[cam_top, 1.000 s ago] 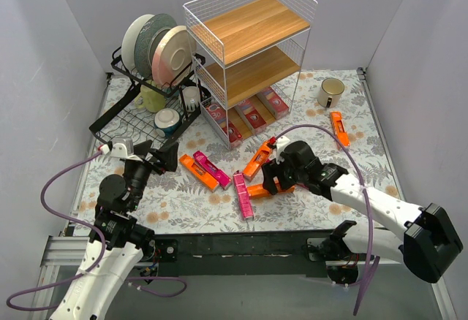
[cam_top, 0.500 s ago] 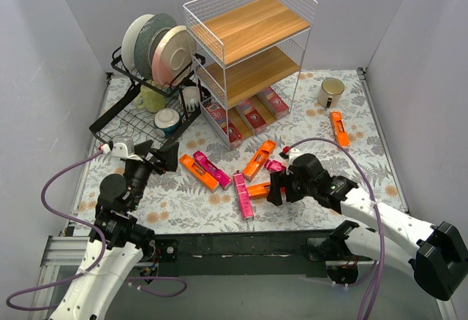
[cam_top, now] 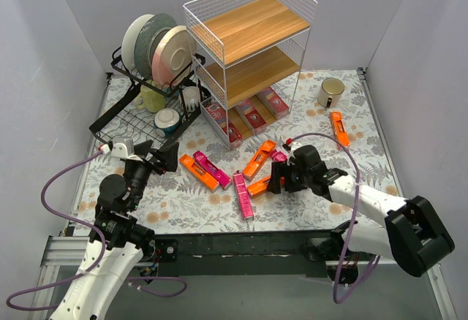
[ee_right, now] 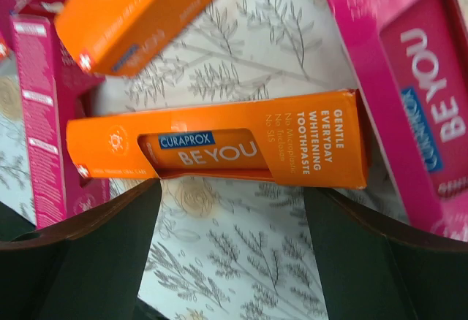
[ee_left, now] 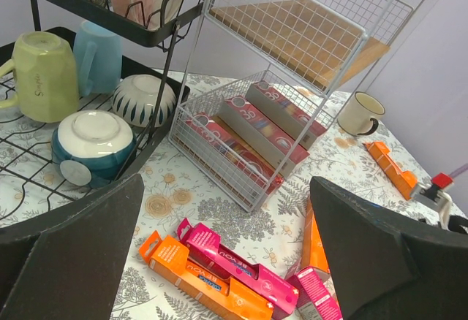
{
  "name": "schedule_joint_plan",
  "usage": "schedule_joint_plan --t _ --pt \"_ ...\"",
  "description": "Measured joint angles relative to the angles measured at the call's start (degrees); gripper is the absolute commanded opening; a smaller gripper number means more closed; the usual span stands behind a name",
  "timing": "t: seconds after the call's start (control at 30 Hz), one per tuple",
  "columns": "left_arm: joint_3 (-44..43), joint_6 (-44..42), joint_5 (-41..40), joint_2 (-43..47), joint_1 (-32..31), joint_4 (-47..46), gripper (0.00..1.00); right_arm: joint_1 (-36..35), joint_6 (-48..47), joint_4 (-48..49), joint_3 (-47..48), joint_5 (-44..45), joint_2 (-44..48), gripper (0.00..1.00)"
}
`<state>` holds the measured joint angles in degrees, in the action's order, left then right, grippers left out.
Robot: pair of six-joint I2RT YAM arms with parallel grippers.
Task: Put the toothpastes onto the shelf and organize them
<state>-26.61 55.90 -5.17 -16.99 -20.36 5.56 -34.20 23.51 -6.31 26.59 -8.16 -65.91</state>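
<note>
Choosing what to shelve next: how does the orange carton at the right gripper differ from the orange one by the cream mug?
The near orange carton lies crosswise; the far orange carton points front to back. The near one sits beside a pink carton at the open right gripper; the far one lies alone by the mug. Both lie flat on the table.

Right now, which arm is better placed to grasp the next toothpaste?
Right. The right gripper, open, hovers just over an orange toothpaste; the left gripper, also open, hangs higher, beside the dish rack.
</note>
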Motion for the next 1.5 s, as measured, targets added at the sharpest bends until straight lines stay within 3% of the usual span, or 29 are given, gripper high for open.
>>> schedule_joint_plan --t 0.37,0.53,0.9,1.17,1.5 --pt "-0.02 -0.02 -0.11 0.96 0.0 0.02 0.98 4.35 -7.85 9.73 16.31 -7.23 -19.98 0.88" --pt "-0.02 -0.02 -0.13 0.98 0.0 0.04 0.98 3.96 -8.46 10.8 19.87 -7.63 -22.97 0.88" --pt "-0.02 -0.04 -0.17 1.09 0.0 0.02 0.98 -10.71 -5.07 2.29 17.53 14.1 -11.3 0.9" --pt "-0.02 -0.02 -0.17 1.07 0.0 0.02 0.98 -18.67 -1.86 -1.66 17.57 25.4 -16.52 0.9" --pt "-0.02 -0.04 -0.2 1.07 0.0 0.02 0.98 -21.35 -0.61 -5.09 17.62 31.58 -18.97 0.9"
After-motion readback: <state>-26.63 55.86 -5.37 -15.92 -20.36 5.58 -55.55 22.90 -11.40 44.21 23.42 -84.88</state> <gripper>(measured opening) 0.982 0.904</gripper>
